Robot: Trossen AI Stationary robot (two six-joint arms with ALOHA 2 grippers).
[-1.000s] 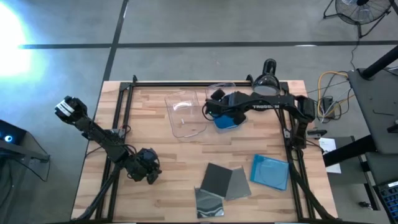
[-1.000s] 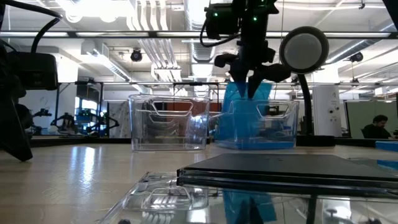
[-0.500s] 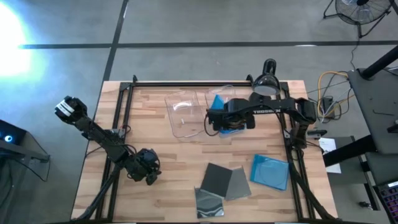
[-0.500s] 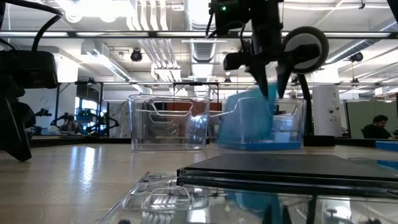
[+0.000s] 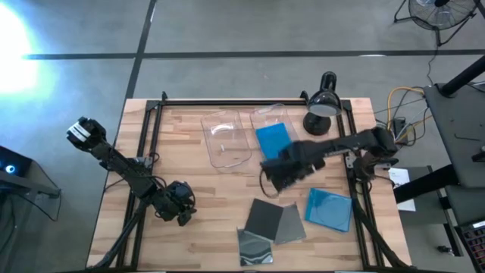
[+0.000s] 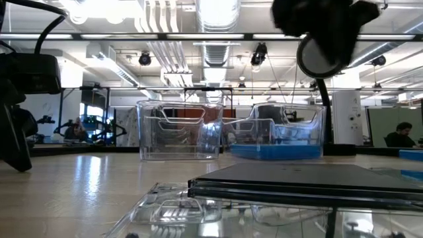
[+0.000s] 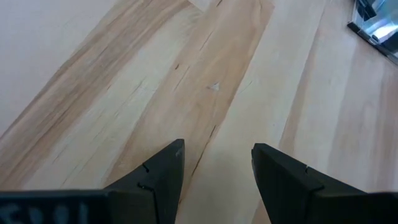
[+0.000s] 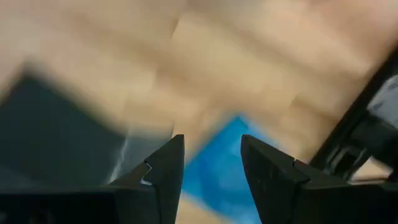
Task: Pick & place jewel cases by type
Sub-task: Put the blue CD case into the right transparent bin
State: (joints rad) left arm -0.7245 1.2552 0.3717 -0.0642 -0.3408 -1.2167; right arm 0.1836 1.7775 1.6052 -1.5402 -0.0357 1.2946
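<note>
A bright blue jewel case [image 5: 273, 140] lies flat in the right-hand clear tray [image 5: 264, 114]; the low view shows this blue case [image 6: 274, 151] on the tray floor. My right gripper [image 5: 276, 173] hovers open over the table between that tray and the cases nearer the front. In the right wrist view another blue case [image 8: 217, 168] shows between its fingers and a dark grey case [image 8: 56, 137] beside them. That second blue case [image 5: 330, 208] and the grey cases [image 5: 265, 218] lie flat on the wood. My left gripper [image 5: 178, 205] waits open near the table's left front.
A second clear tray [image 5: 227, 144] stands left of the first, with no case in it. A desk lamp [image 5: 322, 102] stands at the far right. A shiny case [image 5: 254, 246] lies at the near edge. Bare wood stretches under my left gripper [image 7: 214, 162].
My right gripper opened and let go of the blue case over the right tray, then swept toward the near edge. The case, which stood on edge in the tray, has tipped over and now lies flat in it.
</note>
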